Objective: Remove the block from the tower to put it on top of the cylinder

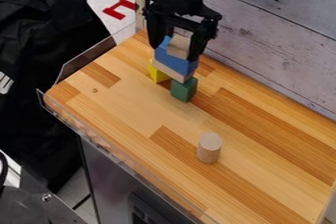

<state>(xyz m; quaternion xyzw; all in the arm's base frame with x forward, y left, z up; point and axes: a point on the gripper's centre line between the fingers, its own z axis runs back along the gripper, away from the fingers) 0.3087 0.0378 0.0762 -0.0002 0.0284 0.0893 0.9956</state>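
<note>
the claw [175, 53] is seen released, its fingers parted on either side of the tower's top, with some blue showing between the block [179, 45] and one finger; no firm grip can be made out. the plain wooden block is found at the very top of the tower, on the blue piece [176, 65], which is carried by a pale plank [169, 72] over the yellow block [157, 73] and the green block [183, 89].

for the step in hand, the fingers should be centred on the wooden block alone and kept high enough for the blue piece to be left unpinched. the grip should be closed gently and evenly, so that the stack is not nudged sideways, and the lift should be made straight up until the tower is well cleared. a flat underside should be kept level, as the round top of the cylinder [209, 148] on the worktop [131, 100] is small and an off-centre release could be tipped off.

one face of the wooden block is turned towards the camera's side, and its top is tilted into view. which of its sides is longest cannot be told, so no long axis can be given with certainty. the cylinder is stood upright, its long axis vertical.
</note>
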